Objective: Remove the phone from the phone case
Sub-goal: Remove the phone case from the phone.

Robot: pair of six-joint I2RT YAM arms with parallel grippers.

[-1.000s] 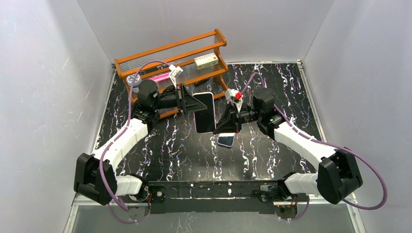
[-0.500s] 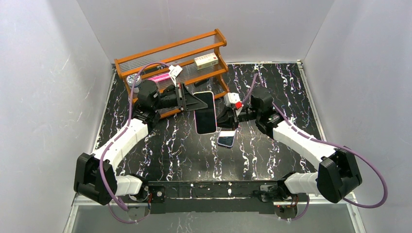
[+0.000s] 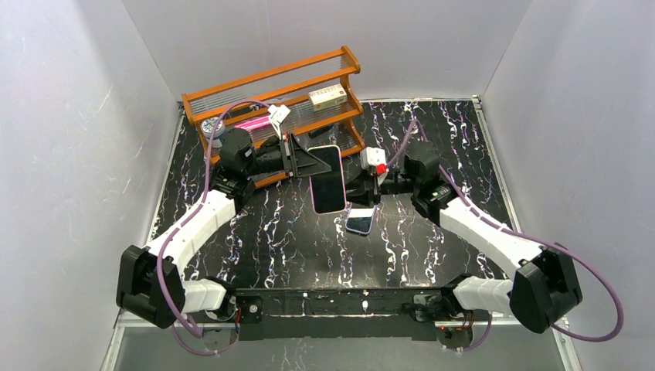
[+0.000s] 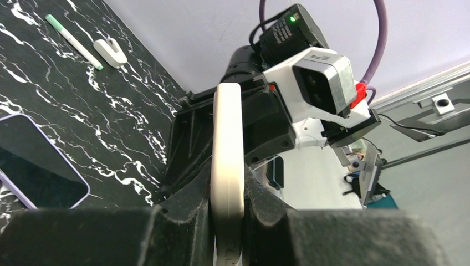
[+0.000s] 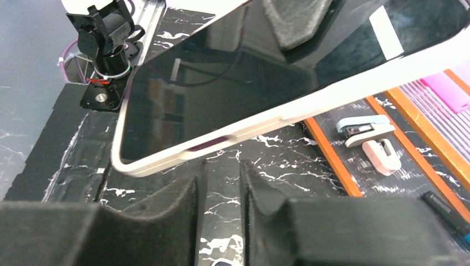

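My left gripper (image 3: 309, 165) is shut on the phone in its cream case (image 3: 327, 179) and holds it on edge above the table. In the left wrist view the case's edge (image 4: 227, 144) is pinched between my fingers (image 4: 183, 210). My right gripper (image 3: 357, 185) is just right of the phone, apart from it. In the right wrist view the phone's dark screen and cream rim (image 5: 266, 83) hang above and beyond my right gripper (image 5: 221, 172), whose jaws stand a narrow gap apart with nothing between them.
A second phone with a purple rim (image 3: 360, 223) lies flat on the black marbled table below the held one; it also shows in the left wrist view (image 4: 39, 166). An orange wire rack (image 3: 270, 85) with a small box (image 3: 327, 97) stands at the back. A green pen (image 4: 72, 41) lies on the table.
My right gripper has opened a little and shifted slightly toward the back, still near the held phone's lower edge. The left gripper and the phone have barely moved.
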